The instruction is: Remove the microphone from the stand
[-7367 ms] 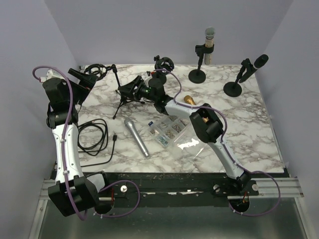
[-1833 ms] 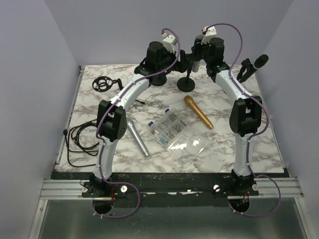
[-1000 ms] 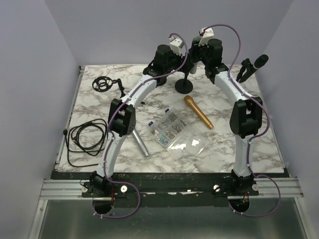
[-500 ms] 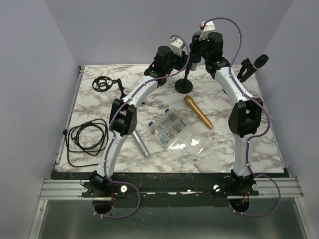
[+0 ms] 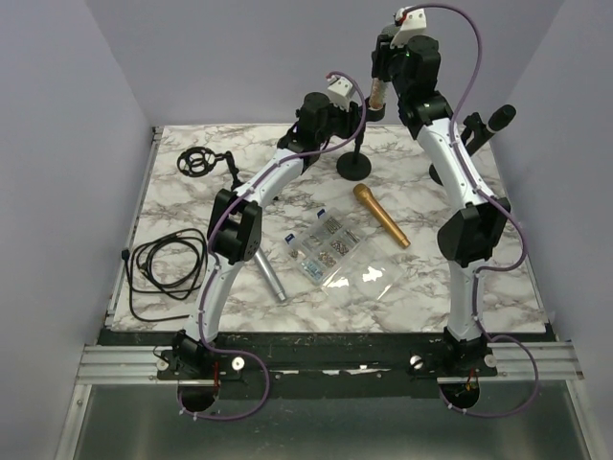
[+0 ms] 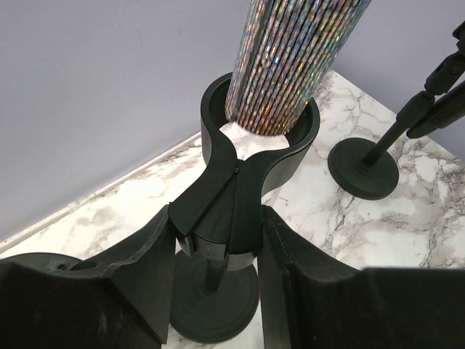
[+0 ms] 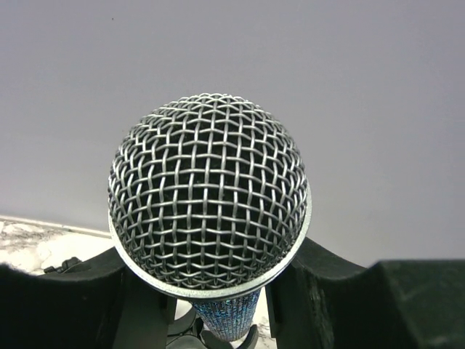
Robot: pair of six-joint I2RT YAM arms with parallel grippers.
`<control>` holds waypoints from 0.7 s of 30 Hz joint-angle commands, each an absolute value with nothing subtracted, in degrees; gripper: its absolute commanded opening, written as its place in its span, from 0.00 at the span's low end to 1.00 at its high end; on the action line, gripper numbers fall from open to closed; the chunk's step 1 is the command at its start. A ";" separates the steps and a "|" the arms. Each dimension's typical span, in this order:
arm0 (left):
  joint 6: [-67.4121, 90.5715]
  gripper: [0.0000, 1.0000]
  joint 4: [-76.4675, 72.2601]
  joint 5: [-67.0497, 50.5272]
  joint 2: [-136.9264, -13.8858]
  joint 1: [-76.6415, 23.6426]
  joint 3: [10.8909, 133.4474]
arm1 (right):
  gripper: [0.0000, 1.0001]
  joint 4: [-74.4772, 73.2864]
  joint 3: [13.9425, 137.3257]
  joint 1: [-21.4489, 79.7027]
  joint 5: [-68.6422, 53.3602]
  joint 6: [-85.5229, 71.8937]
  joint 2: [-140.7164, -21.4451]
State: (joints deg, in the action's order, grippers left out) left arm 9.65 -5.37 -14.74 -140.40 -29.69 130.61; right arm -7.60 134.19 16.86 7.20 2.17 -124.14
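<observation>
**Near, 8 o'clock:** coiled black cable [image 5: 163,264], lying loose, well apart from the work.

**Middle:** clear plastic compartment box of small fittings [image 5: 326,244] on the white marble-patterned surface [image 5: 508,259]. Its open clear plastic lid lies just beside it at 5 o'clock.

**Either side of the box:** silver cylindrical microphone [image 5: 273,281] at 9 o'clock, partly hidden by the left arm. Gold cylindrical microphone [image 5: 381,215] at 2 o'clock. Both lie flat and unmounted, so neither is judged the task's piece.

**Far, 10 o'clock:** black ring-shaped shock mount [image 5: 196,160], not involved.

**Far, 12 o'clock:** black round-based microphone stand [image 5: 352,165]. The left claw [image 6: 218,247] is narrowed onto the neck under the stand's clip, one pad on each side. Judged purpose: to pin the stand down so it neither lifts nor tips while the microphone is drawn out.

**Above it:** glitter-bodied microphone with silver mesh head [image 7: 209,218], upright. Its lower end sits about level with the clip's ring, so it is not yet clear. The right claw [image 7: 218,313] is clamped on the body just below the head. Judged purpose: a pull straight up along the clip's axis. The extraction looks part-way done.

**Far, 2 o'clock:** second black stand carrying a black microphone [image 5: 484,129], untouched.
</observation>
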 commanded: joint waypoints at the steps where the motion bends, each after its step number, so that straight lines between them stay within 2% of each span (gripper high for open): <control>1: 8.71 0.00 -5.01 -13.36 -137.55 -30.26 127.51 | 0.01 -6.84 135.65 16.88 11.84 3.72 -117.66; 8: 8.35 0.00 -5.33 -13.44 -136.98 -30.32 126.57 | 0.01 -7.43 134.44 16.74 10.44 1.85 -113.24; 13: 11.08 0.01 -0.90 -10.10 -137.38 -30.32 128.67 | 0.01 -7.56 126.23 16.79 14.09 3.56 -107.68; 15: 12.00 0.13 -0.65 -9.28 -136.43 -30.32 127.54 | 0.01 -7.14 121.41 16.79 16.58 4.81 -104.87; 17: 12.29 0.20 -1.43 -9.11 -135.28 -30.32 125.58 | 0.01 -6.63 116.59 16.79 18.40 5.76 -101.76; 21: 12.16 0.42 -0.88 -8.12 -134.01 -30.32 124.54 | 0.01 -6.74 108.15 16.79 19.99 6.58 -97.21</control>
State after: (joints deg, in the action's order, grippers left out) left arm 11.18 -5.04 -11.29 -137.38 -30.13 126.15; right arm -7.09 114.17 16.86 15.84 4.58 -101.03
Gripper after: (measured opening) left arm 0.464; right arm 0.485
